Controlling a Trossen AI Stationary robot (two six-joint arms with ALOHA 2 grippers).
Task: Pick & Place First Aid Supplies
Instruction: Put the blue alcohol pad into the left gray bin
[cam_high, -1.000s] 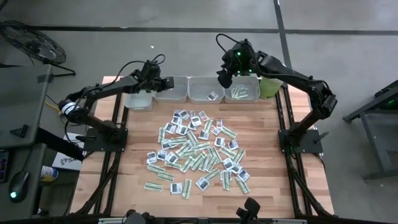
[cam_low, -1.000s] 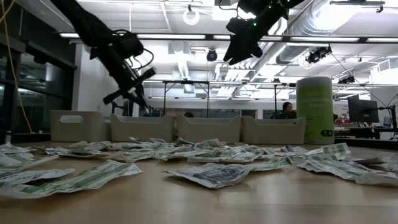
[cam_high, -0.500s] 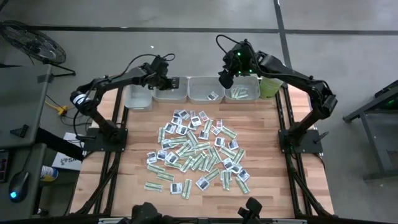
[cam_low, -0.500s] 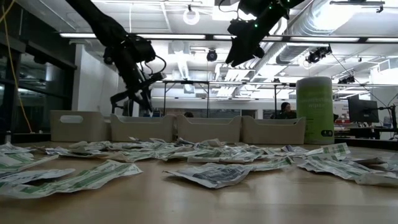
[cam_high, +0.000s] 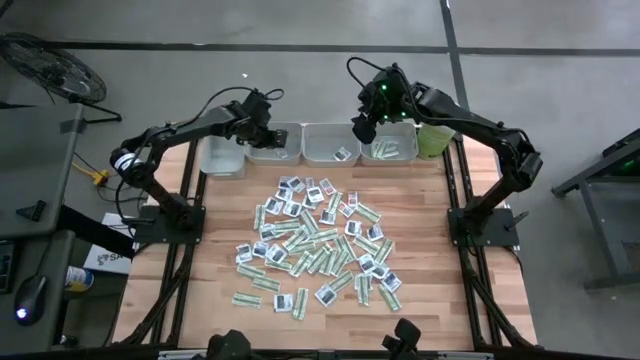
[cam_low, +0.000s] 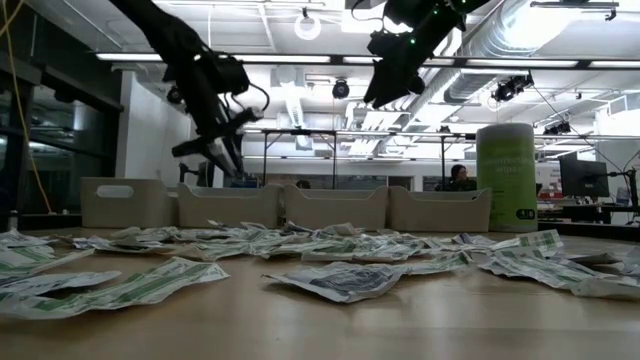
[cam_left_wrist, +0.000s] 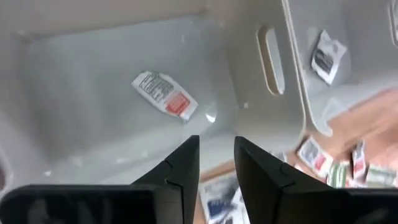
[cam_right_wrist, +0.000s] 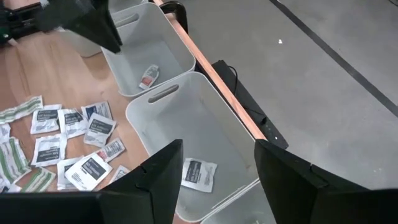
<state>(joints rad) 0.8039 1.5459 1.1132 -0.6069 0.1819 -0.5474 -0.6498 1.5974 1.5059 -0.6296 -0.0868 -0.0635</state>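
Only a few sachets (cam_high: 342, 153) lie in the trays (cam_high: 330, 143), most wait on the tabletop (cam_high: 420, 240); left claw (cam_left_wrist: 216, 158) slightly parted and empty, right claw (cam_right_wrist: 217, 168) half open, empty.

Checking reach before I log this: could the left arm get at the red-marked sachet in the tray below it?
Probably yes: the left gripper hangs right above that tray, the sachet lies alone, uncovered.
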